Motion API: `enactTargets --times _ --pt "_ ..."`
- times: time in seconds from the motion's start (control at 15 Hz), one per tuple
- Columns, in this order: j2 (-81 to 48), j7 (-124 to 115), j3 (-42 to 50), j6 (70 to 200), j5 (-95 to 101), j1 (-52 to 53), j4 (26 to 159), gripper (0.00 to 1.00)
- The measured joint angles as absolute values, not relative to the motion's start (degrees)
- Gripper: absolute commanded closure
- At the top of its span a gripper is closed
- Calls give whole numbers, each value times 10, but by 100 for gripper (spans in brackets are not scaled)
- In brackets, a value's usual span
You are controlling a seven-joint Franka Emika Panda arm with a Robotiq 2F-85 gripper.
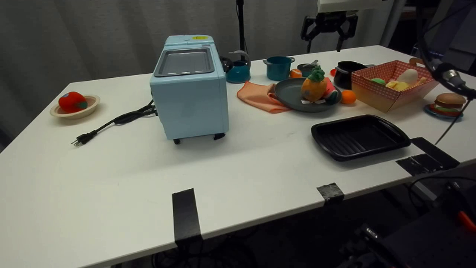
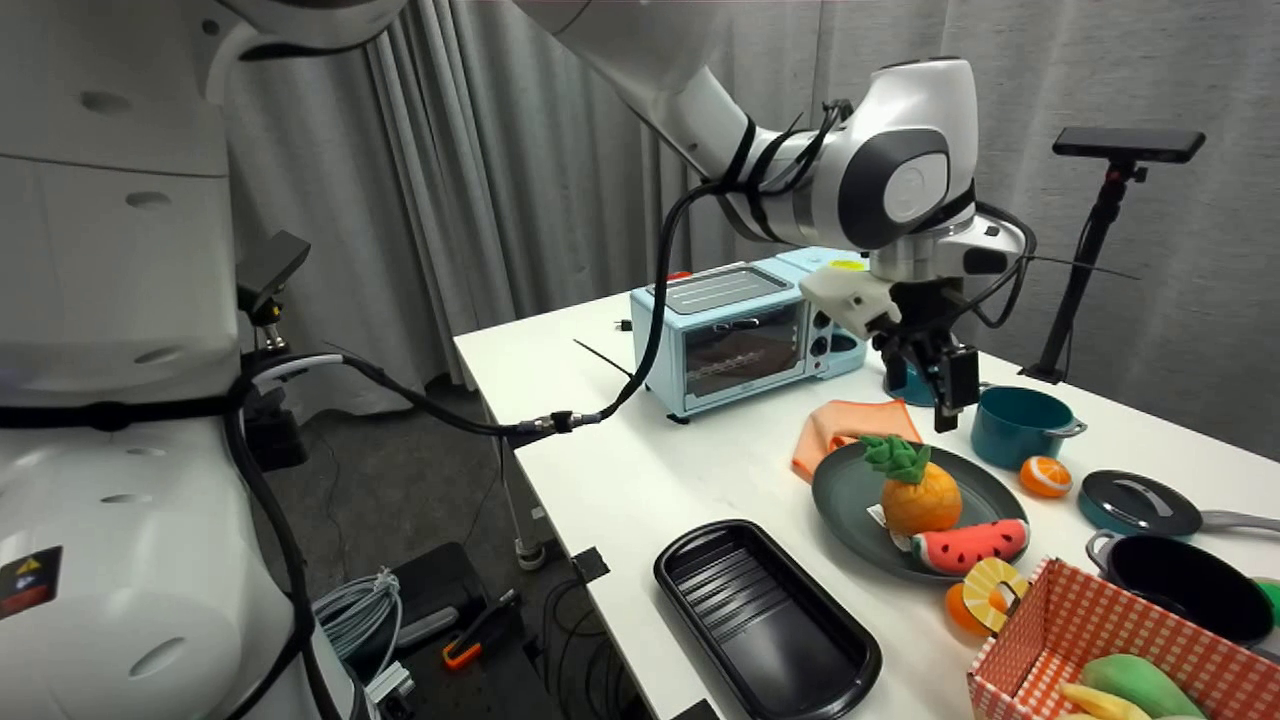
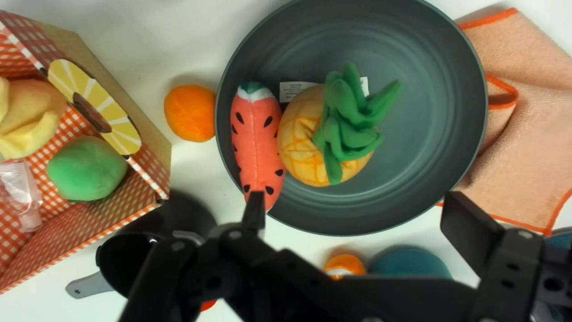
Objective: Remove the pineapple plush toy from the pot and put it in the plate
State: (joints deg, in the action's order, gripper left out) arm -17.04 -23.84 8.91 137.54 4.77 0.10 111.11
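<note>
Placing step seemingly done, tbh
Pineapple (image 3: 304, 138) is seated on the plate (image 3: 415, 138), inside the edges of the surface (image 1: 241, 167); claw (image 1: 324, 48) is spread, clear of it, so probably only retreat is needed.

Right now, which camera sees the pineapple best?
The wrist view: the pineapple looks biggest there, seen from above, with nothing in front. Both exterior views show it smaller, more from the side, sitting on the plate.

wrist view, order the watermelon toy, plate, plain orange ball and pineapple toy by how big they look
Largest to smallest:
1. Plate
2. Pineapple toy, leaves included
3. Watermelon toy, narrower
4. Plain orange ball
</note>
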Motion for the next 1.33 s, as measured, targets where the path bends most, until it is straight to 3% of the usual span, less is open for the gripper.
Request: enactTargets --times 1.33 --pt "-112 -222 89 1372 48 -14 1161 0"
